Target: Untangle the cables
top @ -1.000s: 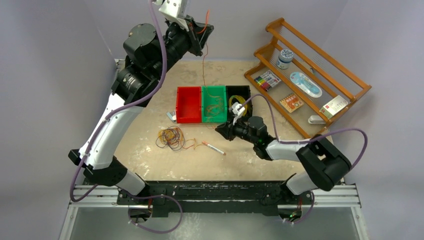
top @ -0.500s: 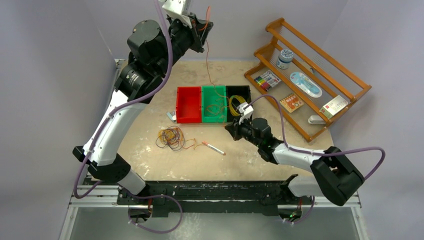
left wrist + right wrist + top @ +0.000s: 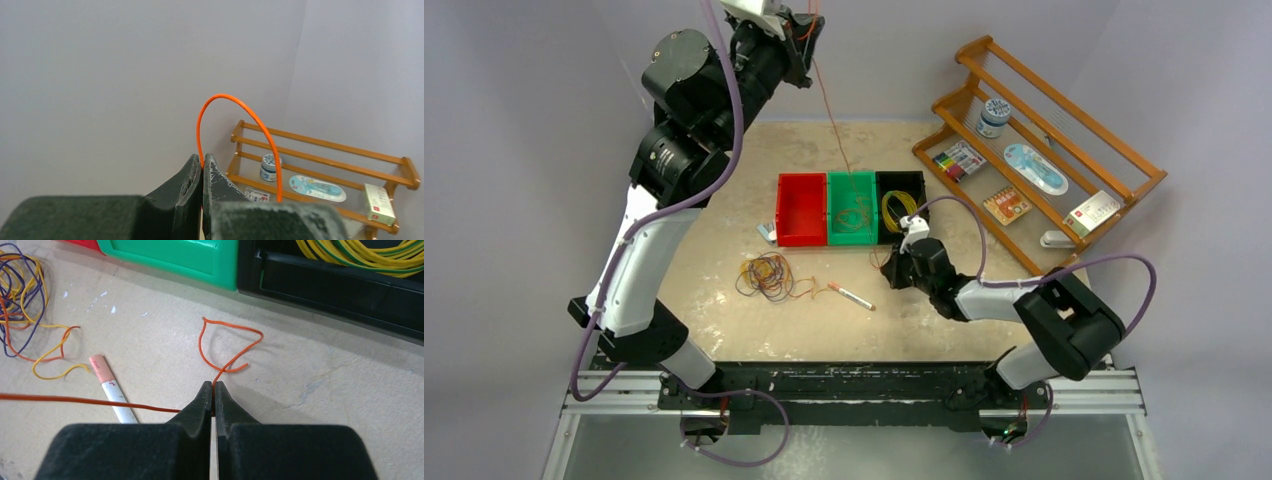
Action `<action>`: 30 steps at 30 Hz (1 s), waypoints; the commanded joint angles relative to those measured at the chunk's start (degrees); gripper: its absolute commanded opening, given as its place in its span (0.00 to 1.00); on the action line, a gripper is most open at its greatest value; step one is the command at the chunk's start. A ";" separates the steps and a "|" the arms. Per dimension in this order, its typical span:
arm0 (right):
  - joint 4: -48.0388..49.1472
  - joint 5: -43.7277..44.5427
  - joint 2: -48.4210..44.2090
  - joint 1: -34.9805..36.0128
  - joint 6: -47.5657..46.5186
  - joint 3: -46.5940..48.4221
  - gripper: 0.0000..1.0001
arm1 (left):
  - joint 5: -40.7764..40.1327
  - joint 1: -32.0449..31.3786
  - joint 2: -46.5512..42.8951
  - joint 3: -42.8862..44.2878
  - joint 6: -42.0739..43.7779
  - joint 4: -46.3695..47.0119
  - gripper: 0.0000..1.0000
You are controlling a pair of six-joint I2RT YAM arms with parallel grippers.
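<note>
My left gripper [image 3: 804, 22] is raised high at the back and shut on an orange cable [image 3: 832, 122] that hangs down into the green bin [image 3: 852, 237]. In the left wrist view the gripper [image 3: 202, 161] pinches this cable [image 3: 235, 100], which arcs above the fingers. My right gripper [image 3: 887, 266] is low over the table in front of the black bin [image 3: 900, 178], shut on a thin orange cable [image 3: 226, 342] that loops just ahead of its tips [image 3: 213, 386]. A tangle of orange, yellow and purple cables [image 3: 767, 275] lies on the table at left and shows in the right wrist view [image 3: 20, 290].
A red bin [image 3: 802, 236] stands left of the green one. Yellow cables [image 3: 896, 208] fill the black bin. A white pen with a pink cap [image 3: 852, 296] lies near the tangle. A wooden rack [image 3: 1064, 130] with small items stands at right.
My left arm has risen and swung left, drawing the orange cable up from the green bin. My right gripper has come from in front of the green bin to the right and slightly toward the near side, down to the table.
</note>
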 commanded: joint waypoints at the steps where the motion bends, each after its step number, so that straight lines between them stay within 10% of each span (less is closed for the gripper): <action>1: 0.49 1.10 2.40 0.00 2.64 2.24 0.00 | -5.16 0.00 -0.87 3.17 5.29 2.17 0.00; 16: -1.24 0.07 -7.56 -0.11 -1.05 4.38 0.00 | -1.98 -0.05 -3.87 -5.38 4.02 4.93 0.00; 30: -8.15 4.63 -17.79 -0.42 -3.69 9.38 0.32 | 1.24 -0.03 -5.07 -9.28 2.78 6.94 0.00</action>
